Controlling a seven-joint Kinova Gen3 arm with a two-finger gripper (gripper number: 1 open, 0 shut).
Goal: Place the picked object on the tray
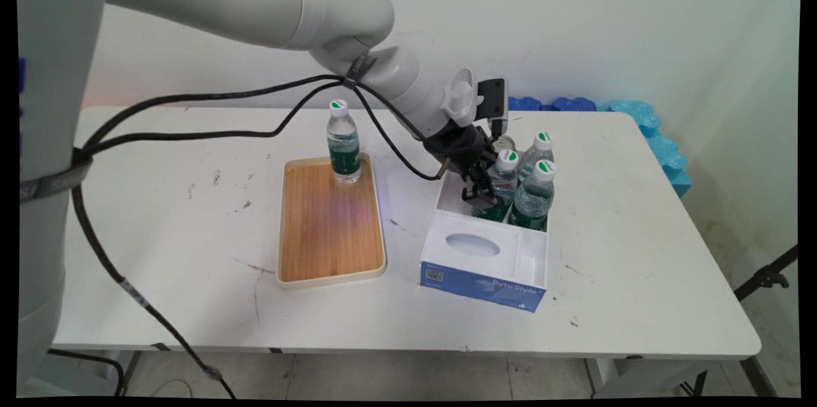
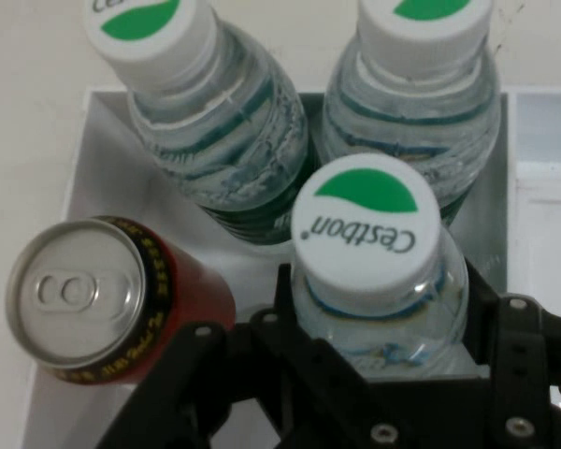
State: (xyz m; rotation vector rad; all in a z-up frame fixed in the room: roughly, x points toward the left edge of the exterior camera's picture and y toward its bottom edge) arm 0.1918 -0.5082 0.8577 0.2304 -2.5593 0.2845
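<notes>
The black gripper (image 1: 477, 193) reaches into the white and blue cardboard box (image 1: 485, 279) on the white desk (image 1: 606, 254), its fingers (image 2: 491, 323) hugging a clear plastic water bottle (image 2: 374, 271), and should grip snugly below the white cap, clear of the red can (image 2: 103, 304).

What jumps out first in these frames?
The claw reaches down into the white box at the table's right, closed around a water bottle. Two more bottles and a red can stand beside it; a lone bottle stands on the wooden tray's far end.
</notes>
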